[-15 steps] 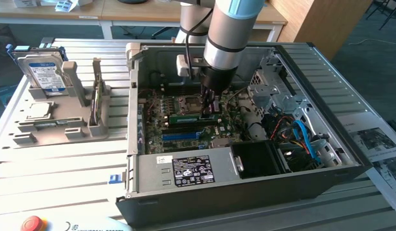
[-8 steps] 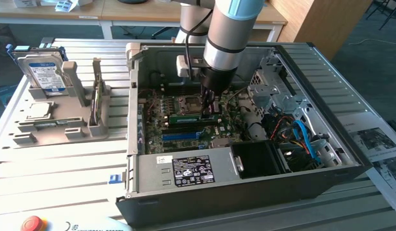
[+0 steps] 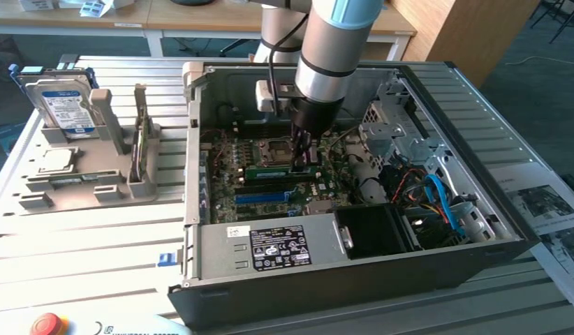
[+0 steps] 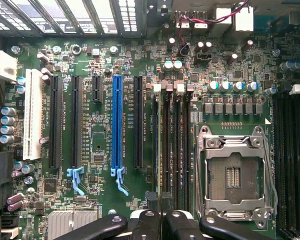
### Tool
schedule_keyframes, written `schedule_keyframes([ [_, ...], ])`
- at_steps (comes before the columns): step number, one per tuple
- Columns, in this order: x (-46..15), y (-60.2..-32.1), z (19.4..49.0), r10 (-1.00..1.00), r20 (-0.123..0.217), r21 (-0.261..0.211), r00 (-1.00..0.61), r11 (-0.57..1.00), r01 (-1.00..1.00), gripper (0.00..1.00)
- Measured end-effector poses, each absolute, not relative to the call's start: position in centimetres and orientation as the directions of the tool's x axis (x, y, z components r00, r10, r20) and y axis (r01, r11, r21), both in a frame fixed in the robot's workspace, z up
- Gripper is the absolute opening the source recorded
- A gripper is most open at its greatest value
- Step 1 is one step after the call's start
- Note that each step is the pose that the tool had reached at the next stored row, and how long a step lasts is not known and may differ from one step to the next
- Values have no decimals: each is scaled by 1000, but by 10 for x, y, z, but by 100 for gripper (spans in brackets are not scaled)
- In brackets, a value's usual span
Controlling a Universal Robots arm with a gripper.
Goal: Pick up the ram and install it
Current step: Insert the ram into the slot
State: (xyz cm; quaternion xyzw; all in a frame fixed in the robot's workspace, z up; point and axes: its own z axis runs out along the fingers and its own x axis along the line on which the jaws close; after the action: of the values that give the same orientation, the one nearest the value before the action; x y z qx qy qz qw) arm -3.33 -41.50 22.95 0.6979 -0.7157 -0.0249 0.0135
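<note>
The ram (image 3: 276, 170) is a thin green stick lying along a memory slot on the motherboard (image 3: 233, 183), inside the open computer case (image 3: 268, 244). My gripper (image 3: 304, 162) comes straight down on it from above, its dark fingers closed around the stick's upper edge near its end on the exterior view's right. In the wrist view the fingertips (image 4: 152, 200) stand close together over the black memory slots (image 4: 171, 145), between the CPU socket (image 4: 233, 175) and the long blue slot (image 4: 117, 125). The stick is edge-on there and hard to tell from the slots.
A grey fixture (image 3: 82, 185) on the exterior view's left holds a silver hard drive (image 3: 63, 105) and a thin upright board (image 3: 141, 132). Cables (image 3: 436, 195) and the drive cage (image 3: 403, 125) crowd the case's other side. A red stop button (image 3: 47, 324) sits at the front edge.
</note>
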Motion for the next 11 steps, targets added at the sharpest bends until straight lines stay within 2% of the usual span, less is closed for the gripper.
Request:
schedule_keyframes([
  [11,-33,-415,231,-1000,-15,55,-26,25,-998,12],
])
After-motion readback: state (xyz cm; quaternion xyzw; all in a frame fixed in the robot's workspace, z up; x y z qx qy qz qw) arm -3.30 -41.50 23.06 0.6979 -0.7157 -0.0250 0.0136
